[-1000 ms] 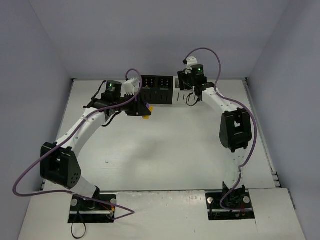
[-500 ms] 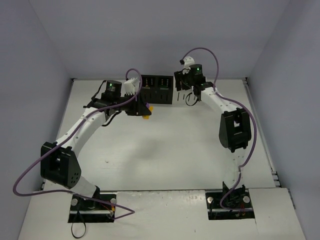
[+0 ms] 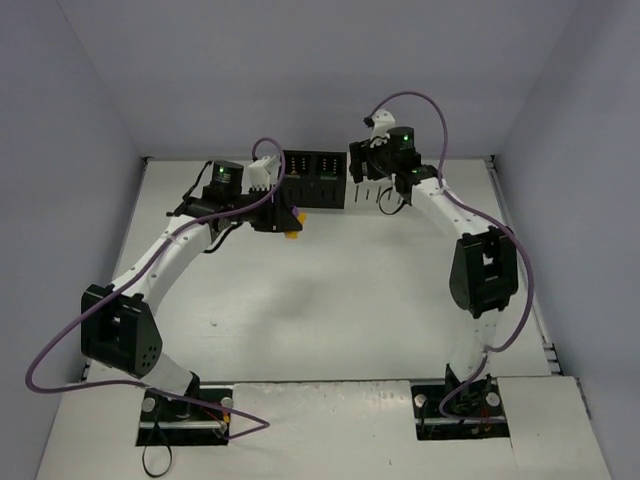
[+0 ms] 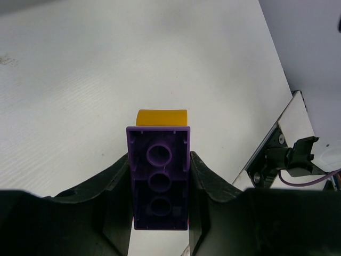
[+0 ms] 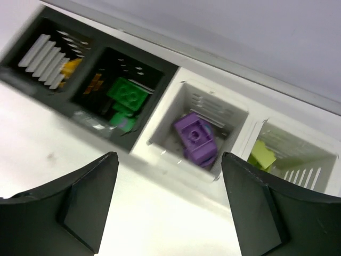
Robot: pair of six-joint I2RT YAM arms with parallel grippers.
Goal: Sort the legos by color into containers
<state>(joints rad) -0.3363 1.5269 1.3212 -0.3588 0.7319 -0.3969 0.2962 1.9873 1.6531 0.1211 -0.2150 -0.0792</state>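
Observation:
My left gripper [image 4: 160, 159] is shut on a purple lego [image 4: 159, 184] with an orange-yellow lego [image 4: 162, 117] joined to its far end. It holds the pair above the table, just in front of the black bins [image 3: 310, 180]; the orange piece [image 3: 291, 235] shows under it from above. My right gripper [image 5: 168, 162] is open and empty over the row of bins. Below it, one black bin [image 5: 32, 37] holds an orange lego [image 5: 70, 66], the other [image 5: 144, 57] dark green legos [image 5: 127, 95]. A white bin [image 5: 213, 92] holds a purple lego [image 5: 195, 137]. The end white bin [image 5: 298, 137] holds a lime lego [image 5: 262, 156].
The bin row stands against the back wall [image 3: 320, 80]. Grey walls close the table on the left and right sides. The right arm's elbow [image 3: 485, 275] stands high on the right; the left arm's elbow [image 3: 120, 330] is at the near left.
The right arm's elbow has swung to the right while its open gripper stays over the bins. The left arm and its purple and orange legos have not moved.

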